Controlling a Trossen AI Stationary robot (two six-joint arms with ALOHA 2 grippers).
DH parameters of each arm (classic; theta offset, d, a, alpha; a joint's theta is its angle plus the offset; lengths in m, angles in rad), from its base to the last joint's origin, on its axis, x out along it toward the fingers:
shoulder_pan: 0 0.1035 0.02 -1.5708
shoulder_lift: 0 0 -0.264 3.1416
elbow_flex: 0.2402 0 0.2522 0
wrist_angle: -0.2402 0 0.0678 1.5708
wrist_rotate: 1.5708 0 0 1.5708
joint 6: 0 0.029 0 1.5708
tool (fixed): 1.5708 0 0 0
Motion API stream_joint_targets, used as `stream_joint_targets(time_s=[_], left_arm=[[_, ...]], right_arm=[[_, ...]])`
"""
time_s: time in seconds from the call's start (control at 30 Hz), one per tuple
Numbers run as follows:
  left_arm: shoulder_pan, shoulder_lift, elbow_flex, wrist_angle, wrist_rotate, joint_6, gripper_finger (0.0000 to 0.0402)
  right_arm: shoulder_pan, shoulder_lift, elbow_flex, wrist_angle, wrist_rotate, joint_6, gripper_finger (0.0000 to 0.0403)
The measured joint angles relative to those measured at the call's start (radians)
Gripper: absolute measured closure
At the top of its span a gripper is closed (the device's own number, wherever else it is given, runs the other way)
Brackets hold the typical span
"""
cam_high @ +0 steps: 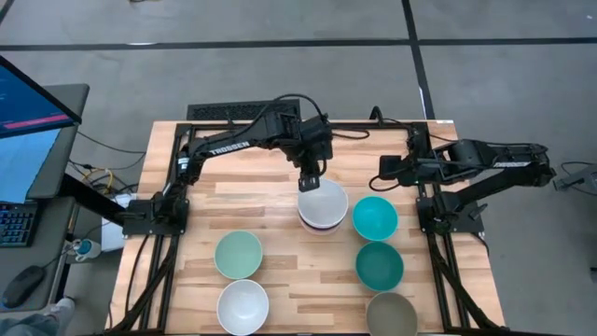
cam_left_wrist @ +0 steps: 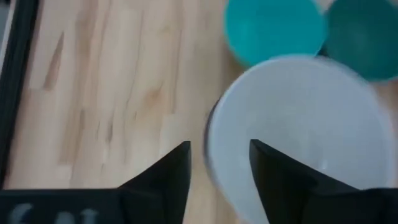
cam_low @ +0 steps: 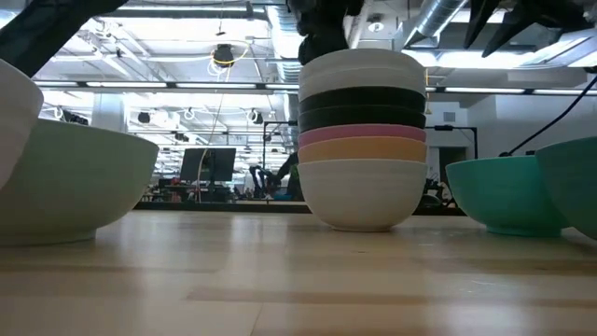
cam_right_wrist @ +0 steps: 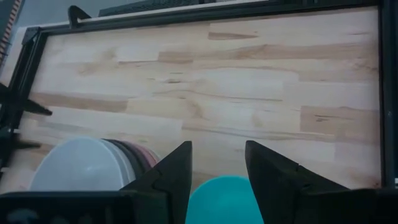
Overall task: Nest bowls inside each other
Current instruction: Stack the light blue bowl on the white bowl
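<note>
A stack of several nested bowls (cam_high: 323, 205) (cam_low: 362, 140) stands on its white bottom bowl at the table's middle, with orange, pink and dark bowls above it and a white bowl (cam_left_wrist: 298, 124) on top. My left gripper (cam_high: 311, 179) (cam_left_wrist: 219, 155) is open over the stack's far-left edge. One finger stands outside the top bowl's rim (cam_left_wrist: 210, 143) and one inside, with a gap on both sides. My right gripper (cam_high: 384, 170) (cam_right_wrist: 217, 162) is open and waits above the table's far right, touching nothing.
Single bowls rest on the wood: teal (cam_high: 375, 217) right of the stack, darker teal (cam_high: 380, 265) and grey-olive (cam_high: 392, 315) nearer, pale green (cam_high: 239, 254) and white (cam_high: 242, 305) at near left. Bare wood lies on the far side (cam_right_wrist: 205, 68). A black frame (cam_high: 173, 140) borders the table.
</note>
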Motion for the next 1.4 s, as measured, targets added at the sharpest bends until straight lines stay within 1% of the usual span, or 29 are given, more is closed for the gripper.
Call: stream_joint_targets(time_s=[0.13, 0.23, 0.3, 0.4, 0.47, 0.5, 0.57, 0.63, 0.73, 0.8, 0.87, 0.97, 1.03, 1.13, 1.27, 1.4], left_arm=[[-0.003, 0.002, -0.001, -0.07, -0.035, 0.035, 0.0282], [-0.008, -0.001, -0.002, -0.187, -0.044, 0.067, 0.0295], [-0.016, -0.008, -0.002, -0.226, -0.051, 0.071, 0.0299], [-0.038, -0.032, -0.002, -0.22, -0.038, 0.071, 0.0301], [-0.068, -0.058, -0.002, -0.17, 0.005, 0.067, 0.0301], [-0.087, -0.069, -0.001, -0.143, 0.025, 0.066, 0.0301], [-0.125, -0.094, -0.001, -0.095, 0.03, 0.055, 0.0301], [-0.163, -0.114, 0.0, -0.059, 0.006, 0.048, 0.0301], [-0.212, -0.133, 0.0, -0.058, -0.045, 0.043, 0.0301], [-0.238, -0.141, 0.0, -0.063, -0.06, 0.039, 0.0301], [-0.257, -0.148, -0.001, -0.061, -0.066, 0.033, 0.0301], [-0.271, -0.153, -0.001, -0.061, -0.102, 0.018, 0.0301], [-0.273, -0.153, -0.001, -0.064, -0.123, 0.009, 0.0301], [-0.272, -0.153, -0.001, -0.075, -0.131, -0.001, 0.0301], [-0.273, -0.153, -0.001, -0.083, -0.135, -0.001, 0.0301], [-0.273, -0.153, -0.001, -0.084, -0.138, -0.001, 0.0301]], right_arm=[[-0.01, 0.0, 0.0, 0.0, -0.01, -0.008, 0.023], [0.004, 0.0, 0.0, 0.002, -0.026, -0.023, 0.023], [0.036, 0.0, 0.0, -0.003, -0.028, -0.026, 0.023], [0.078, 0.019, 0.001, -0.088, -0.038, -0.032, 0.0229], [0.089, 0.037, -0.016, -0.17, -0.097, -0.005, 0.0228], [0.089, 0.04, -0.042, -0.164, -0.134, 0.001, 0.0226], [0.084, 0.027, -0.115, -0.121, -0.2, 0.003, 0.022], [0.088, 0.025, -0.18, -0.11, -0.241, 0.032, 0.0211], [0.089, 0.034, -0.285, -0.101, -0.289, 0.078, 0.0198], [0.089, 0.027, -0.34, -0.075, -0.325, 0.094, 0.019], [0.089, 0.023, -0.391, -0.009, -0.36, 0.097, 0.0183], [0.093, 0.01, -0.464, 0.139, -0.389, 0.098, 0.0179], [0.093, 0.013, -0.501, 0.23, -0.392, 0.11, 0.0179], [0.093, 0.014, -0.529, 0.275, -0.392, 0.125, 0.0179], [0.093, 0.013, -0.549, 0.267, -0.398, 0.154, 0.0179], [0.093, 0.013, -0.594, 0.276, -0.447, 0.161, 0.0179]])
